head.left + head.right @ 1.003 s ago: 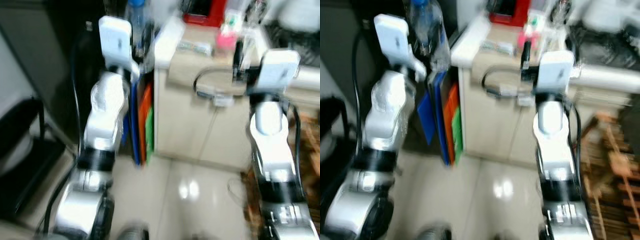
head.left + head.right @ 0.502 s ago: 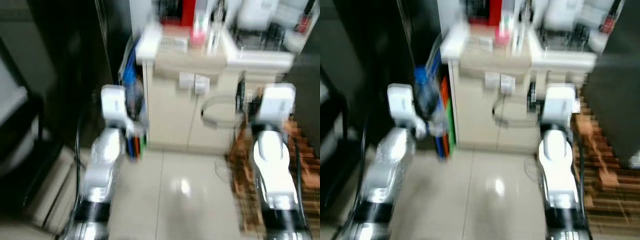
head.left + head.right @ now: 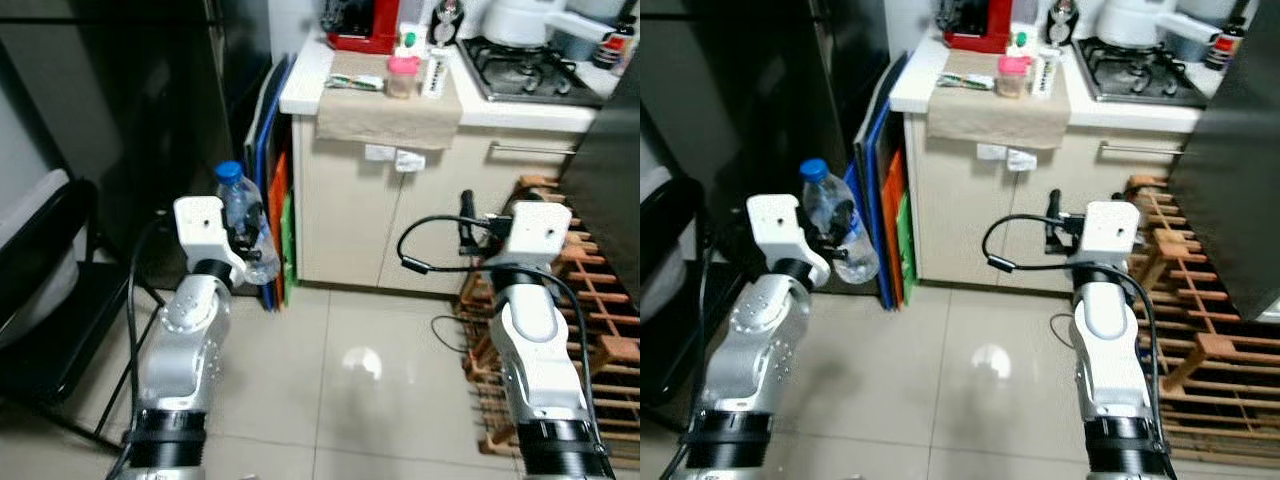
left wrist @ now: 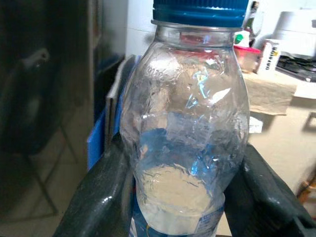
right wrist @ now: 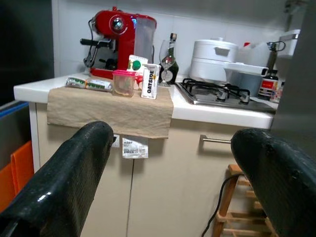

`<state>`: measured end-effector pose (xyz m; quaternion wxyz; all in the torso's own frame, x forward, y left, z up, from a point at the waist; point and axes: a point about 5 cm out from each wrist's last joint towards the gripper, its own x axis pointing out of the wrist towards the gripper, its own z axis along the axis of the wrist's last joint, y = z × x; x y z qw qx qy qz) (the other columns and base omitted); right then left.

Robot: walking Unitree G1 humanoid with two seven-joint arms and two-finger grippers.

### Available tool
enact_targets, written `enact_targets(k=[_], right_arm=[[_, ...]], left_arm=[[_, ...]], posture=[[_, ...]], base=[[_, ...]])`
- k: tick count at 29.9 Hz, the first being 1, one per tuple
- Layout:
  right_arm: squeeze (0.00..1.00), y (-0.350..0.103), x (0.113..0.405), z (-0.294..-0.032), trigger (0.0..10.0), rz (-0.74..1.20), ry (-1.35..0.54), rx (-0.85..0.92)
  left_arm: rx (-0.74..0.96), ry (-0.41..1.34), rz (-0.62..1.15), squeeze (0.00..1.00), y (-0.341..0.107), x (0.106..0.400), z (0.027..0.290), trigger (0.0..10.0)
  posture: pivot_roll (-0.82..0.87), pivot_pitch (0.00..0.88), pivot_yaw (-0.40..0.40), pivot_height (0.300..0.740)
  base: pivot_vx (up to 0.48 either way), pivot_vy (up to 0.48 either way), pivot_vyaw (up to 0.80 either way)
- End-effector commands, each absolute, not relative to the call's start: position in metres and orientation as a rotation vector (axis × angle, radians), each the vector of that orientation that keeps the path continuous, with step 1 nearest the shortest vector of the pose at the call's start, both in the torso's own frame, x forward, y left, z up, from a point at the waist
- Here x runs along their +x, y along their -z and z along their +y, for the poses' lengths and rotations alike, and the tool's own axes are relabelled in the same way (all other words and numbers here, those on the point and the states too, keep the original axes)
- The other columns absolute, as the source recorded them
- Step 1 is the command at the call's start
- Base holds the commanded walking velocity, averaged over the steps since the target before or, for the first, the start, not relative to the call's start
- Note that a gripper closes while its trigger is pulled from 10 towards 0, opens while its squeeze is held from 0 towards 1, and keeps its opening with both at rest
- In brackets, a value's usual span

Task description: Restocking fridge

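Bottle (image 4: 185,128) front and centre: a clear plastic water bottle with a blue cap (image 3: 229,171), standing upright in the left gripper (image 3: 840,235), long axis vertical, cap on top. In the left wrist view the two black fingers (image 4: 101,197) press against either side of the bottle's lower body, closed tight on it, so that grasp looks secure. It is about a third full of water, by the look of the level through the plastic.

Over on the other side, the right gripper (image 5: 173,173) is empty, its fingers spread wide apart with nothing between them, pointing toward the kitchen counter (image 3: 520,105). That arm is raised level with the left one but carries nothing.

Now the relation that matters. The left arm has the bottle and is also the arm nearer the dark tall unit (image 3: 150,90) to the robot's left; I take that for the fridge, though its front is too dim to be sure, and I cannot make out a handle or tell whether a door is open. The bottle sits just in front of the coloured boards (image 3: 280,225) leaning between that unit and the beige cabinet (image 3: 350,210). My read: the carry is under way, the placing not yet done, and the empty right gripper is the one available for a door.
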<state>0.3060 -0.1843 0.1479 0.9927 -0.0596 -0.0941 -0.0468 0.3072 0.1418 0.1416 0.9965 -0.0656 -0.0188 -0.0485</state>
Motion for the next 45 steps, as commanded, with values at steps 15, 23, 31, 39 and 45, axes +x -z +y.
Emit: enact_targets(k=[15, 23, 31, 39, 45], right_arm=[[0.0, -0.151, 0.311, -0.195, 10.0, -0.177, 0.105, -0.158], [0.0, -0.149, 0.306, -0.198, 10.0, -0.185, 0.11, -0.165], [0.0, -0.146, 0.301, -0.209, 10.0, -0.187, 0.198, -0.166], [0.0, -0.126, 0.292, -0.215, 10.0, -0.127, 0.28, -0.121], [0.0, -0.124, 0.292, -0.22, 10.0, -0.11, 0.284, -0.124]], left_arm=[[-0.141, 0.166, -0.074, 0.0, -0.152, 0.313, 0.126, 10.0], [-0.138, 0.211, -0.075, 0.0, -0.151, 0.314, 0.126, 10.0], [-0.149, 0.25, -0.045, 0.0, -0.146, 0.316, 0.122, 10.0], [-0.197, 0.326, -0.01, 0.0, -0.138, 0.32, 0.112, 10.0], [-0.176, 0.353, -0.023, 0.0, -0.141, 0.323, 0.106, 10.0]], posture=[[-0.11, 0.007, 0.028, 0.74], [-0.11, 0.0, 0.02, 0.74], [-0.11, 0.0, 0.022, 0.74], [-0.11, 0.0, 0.03, 0.74], [-0.12, 0.0, 0.026, 0.74]], base=[[0.0, -0.44, 0.0], [0.0, 0.0, -0.68], [0.0, 0.0, -0.77], [0.0, 0.0, -0.74], [0.0, 0.0, -0.68]])
